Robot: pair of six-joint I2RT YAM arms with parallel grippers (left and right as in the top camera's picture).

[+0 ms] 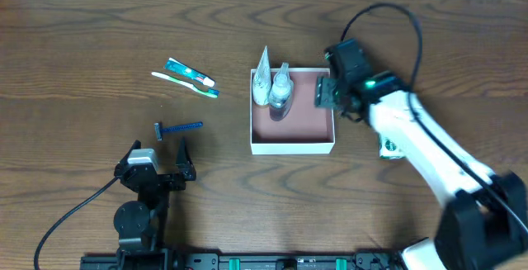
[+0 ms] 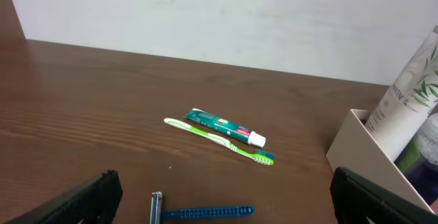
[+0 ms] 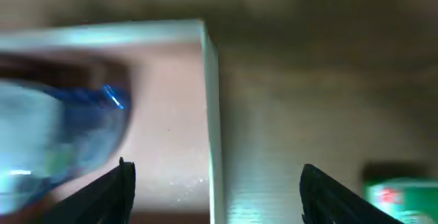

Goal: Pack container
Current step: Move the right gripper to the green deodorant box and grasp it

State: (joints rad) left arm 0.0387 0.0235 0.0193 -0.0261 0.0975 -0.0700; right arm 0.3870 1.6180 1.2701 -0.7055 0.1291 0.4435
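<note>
Packing looks partly done: a white tube [image 1: 262, 78] and a clear bottle [image 1: 280, 88] stand in the container [image 1: 293, 146], which sits on the table [image 1: 82, 30]. Left of the container lie the toothpaste [image 1: 190, 72], toothbrush [image 1: 186, 85] and razor [image 1: 177, 127]; a green packet [image 1: 388, 146] lies to its right. The left gripper [image 1: 161, 149] and the right gripper [image 1: 323, 94] both have wide, empty fingers.
</note>
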